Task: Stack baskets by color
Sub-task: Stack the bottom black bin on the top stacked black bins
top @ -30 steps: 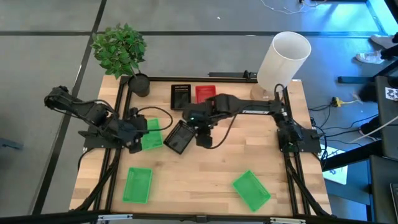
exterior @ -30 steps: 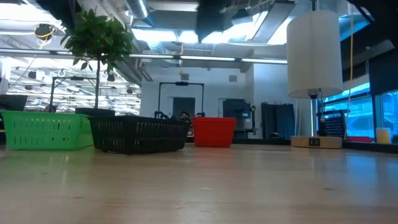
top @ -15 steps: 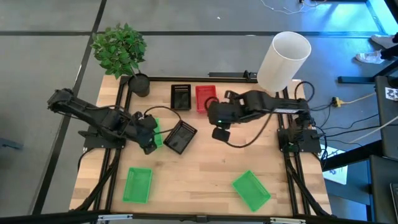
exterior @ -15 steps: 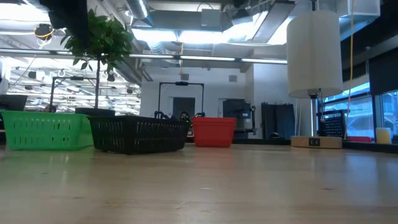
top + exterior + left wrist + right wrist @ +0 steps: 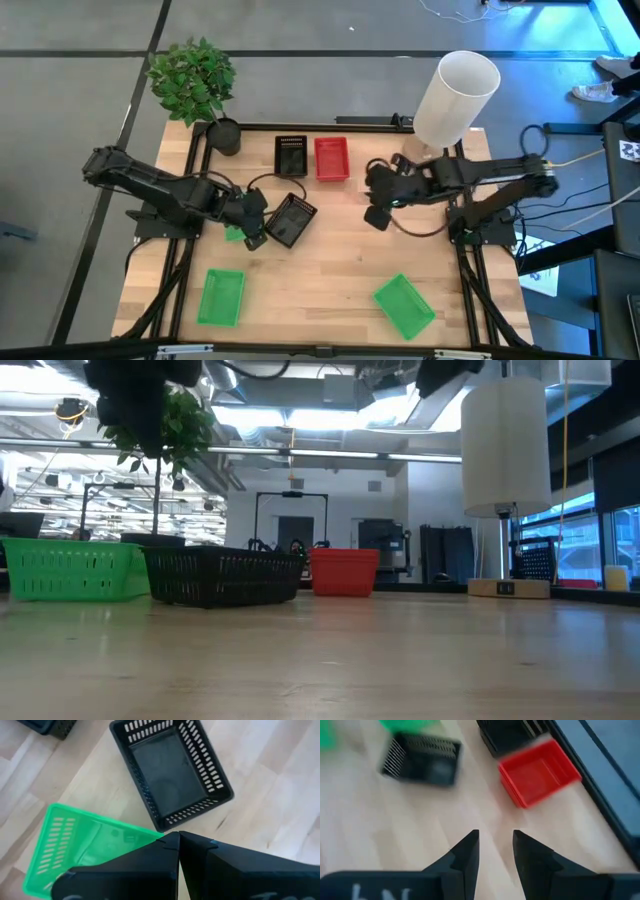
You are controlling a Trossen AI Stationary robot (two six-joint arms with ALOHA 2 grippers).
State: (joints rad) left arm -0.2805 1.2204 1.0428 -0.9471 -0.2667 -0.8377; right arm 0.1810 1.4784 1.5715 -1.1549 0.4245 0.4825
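A black basket (image 5: 291, 220) (image 5: 175, 770) lies flat on the table near the middle. Beside it on the left lies a green basket (image 5: 85, 845), mostly hidden under my left arm in the high view. My left gripper (image 5: 254, 236) (image 5: 177, 839) hangs shut above the gap between these two and touches neither. My right gripper (image 5: 377, 217) (image 5: 495, 842) is open with nothing between its fingers, over bare wood right of centre. At the far edge sit a red basket stack (image 5: 331, 158) (image 5: 540, 772) and another black basket (image 5: 291, 155).
Two more green baskets (image 5: 221, 296) (image 5: 404, 305) lie near the front edge. A potted plant (image 5: 224, 135) stands at the far left corner and a tall white lampshade (image 5: 455, 95) at the far right. Bare wood shows between centre and front.
My right gripper has drawn back from the black basket toward the table's right edge, rising a little and rolling, its fingers still open. My left gripper has moved right and down over the green basket toward the black one, rolling as it went. The black basket has stayed put.
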